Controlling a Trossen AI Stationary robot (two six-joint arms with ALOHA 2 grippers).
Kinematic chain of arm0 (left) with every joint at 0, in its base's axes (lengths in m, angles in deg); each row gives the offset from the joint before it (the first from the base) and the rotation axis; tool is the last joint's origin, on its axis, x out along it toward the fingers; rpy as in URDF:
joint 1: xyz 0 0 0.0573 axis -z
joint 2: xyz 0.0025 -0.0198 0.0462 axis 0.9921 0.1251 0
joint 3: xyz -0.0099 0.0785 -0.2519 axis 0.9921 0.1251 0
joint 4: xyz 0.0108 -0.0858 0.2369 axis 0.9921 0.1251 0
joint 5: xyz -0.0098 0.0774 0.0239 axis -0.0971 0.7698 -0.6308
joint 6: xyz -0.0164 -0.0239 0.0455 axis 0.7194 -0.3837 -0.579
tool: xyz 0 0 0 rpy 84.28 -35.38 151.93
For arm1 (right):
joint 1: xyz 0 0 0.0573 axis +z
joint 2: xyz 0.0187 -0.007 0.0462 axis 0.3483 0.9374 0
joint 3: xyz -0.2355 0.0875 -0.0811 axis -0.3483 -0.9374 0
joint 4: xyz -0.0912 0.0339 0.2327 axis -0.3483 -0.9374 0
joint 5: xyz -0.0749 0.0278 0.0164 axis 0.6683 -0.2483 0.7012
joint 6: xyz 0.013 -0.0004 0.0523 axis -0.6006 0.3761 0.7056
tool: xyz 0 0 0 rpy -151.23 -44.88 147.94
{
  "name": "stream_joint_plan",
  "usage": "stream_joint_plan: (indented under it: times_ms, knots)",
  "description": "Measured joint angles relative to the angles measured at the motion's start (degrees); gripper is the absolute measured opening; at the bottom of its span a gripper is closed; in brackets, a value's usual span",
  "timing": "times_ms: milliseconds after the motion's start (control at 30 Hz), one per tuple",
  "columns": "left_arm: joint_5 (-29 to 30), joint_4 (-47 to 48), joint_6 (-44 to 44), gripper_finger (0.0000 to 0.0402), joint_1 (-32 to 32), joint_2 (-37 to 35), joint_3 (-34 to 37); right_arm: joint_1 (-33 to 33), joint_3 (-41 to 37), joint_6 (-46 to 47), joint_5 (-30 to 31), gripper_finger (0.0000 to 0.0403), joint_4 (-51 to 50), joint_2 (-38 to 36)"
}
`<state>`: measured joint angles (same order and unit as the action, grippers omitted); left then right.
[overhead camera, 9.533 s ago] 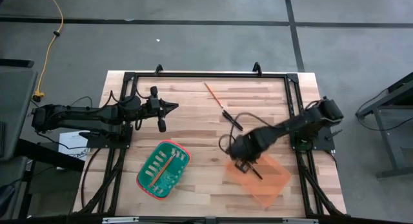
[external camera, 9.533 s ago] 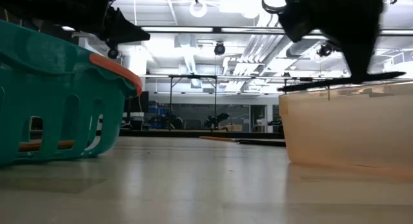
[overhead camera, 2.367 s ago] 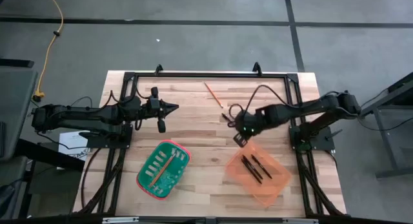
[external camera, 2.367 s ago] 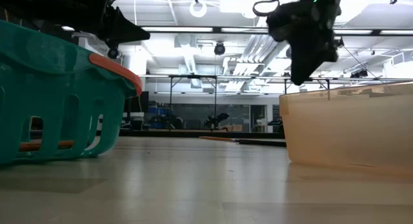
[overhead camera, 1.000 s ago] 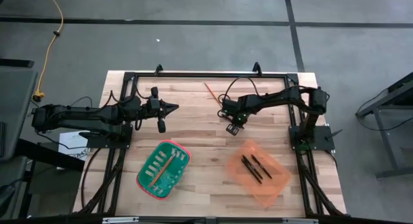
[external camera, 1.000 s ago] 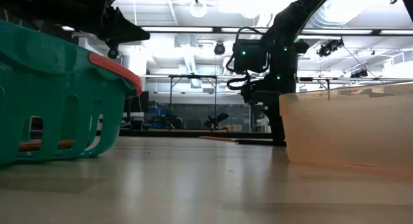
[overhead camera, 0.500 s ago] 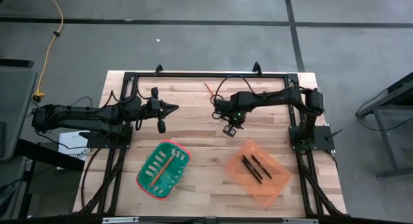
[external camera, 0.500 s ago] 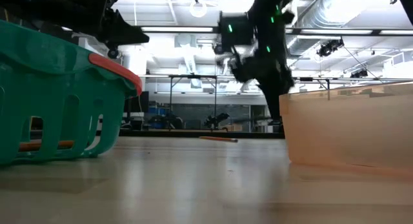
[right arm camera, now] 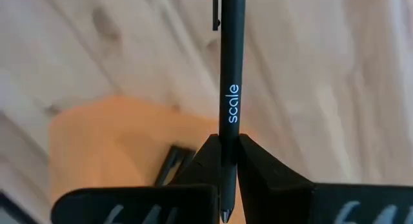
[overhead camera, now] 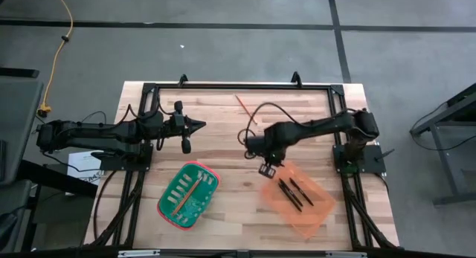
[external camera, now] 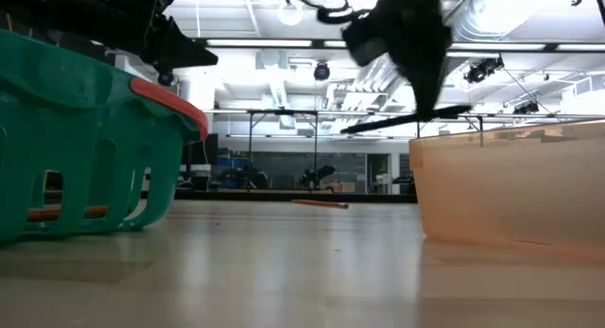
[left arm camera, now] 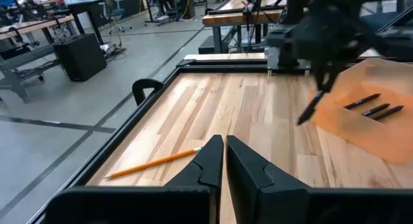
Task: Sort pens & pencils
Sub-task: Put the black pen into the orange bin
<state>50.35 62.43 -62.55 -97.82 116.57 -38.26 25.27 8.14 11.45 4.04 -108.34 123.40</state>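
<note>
My right gripper [overhead camera: 264, 168] hangs above the table just beside the orange bin [overhead camera: 316, 213], shut on a black pen [right arm camera: 231, 56], which also shows in the low view [external camera: 378, 125]. Three more black pens [overhead camera: 295, 192] lie in the bin. One orange pencil [overhead camera: 245, 108] lies flat on the wood near the far edge. Another pencil [overhead camera: 181, 198] lies in the green basket [overhead camera: 167, 212]. My left gripper [overhead camera: 195, 125] is shut and hovers at the table's left, its fingers [left arm camera: 224, 150] pointing at the lone pencil [left arm camera: 155, 162]. My right gripper pinches the pen's barrel [right arm camera: 227, 130] between its two fingers, just behind the printed word, with the clip end farther out. The fingers come from above, pointing almost straight down, and lie across the pen. The pen is lifted clear and sits nearly level [external camera: 444, 112].
The green basket [external camera: 85, 139] stands near the table's near-left. The orange bin [external camera: 510, 186] is at the near-right. A black frame [overhead camera: 223, 86] rims the table's far and side edges. Bare wood lies between the basket and the bin.
My right gripper has risen from the table near the lone pencil with the pen in its fingers and moved toward the near edge, reaching the orange bin's far corner. The pen is now lifted clear. The left arm has kept still.
</note>
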Motion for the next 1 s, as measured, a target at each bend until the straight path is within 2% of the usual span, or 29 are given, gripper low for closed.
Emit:
stream_joint_plan:
  times_ms: [367, 700, 833, 1000]
  knots:
    - [0.02, -0.43, 0.02, 0.0010, 0.00, 0.00, 0.00, 13.82, -9.82, 21.37, -0.24, 0.0009, 2.33, -7.89]
    - [0.01, -3.10, 0.02, 0.0010, 0.00, -0.02, 0.00, 27.63, -21.41, 43.18, 2.29, 0.0009, 12.26, -13.51]
    - [0.00, -3.18, 0.02, 0.0010, 0.00, 0.00, 0.00, 30.48, -26.53, 49.11, 0.83, 0.0009, 18.66, -13.71]
    - [-0.01, -3.37, 0.04, 0.0010, 0.00, 0.00, 0.00, 30.48, -33.28, 53.45, 0.44, 0.0009, 28.74, -13.65]
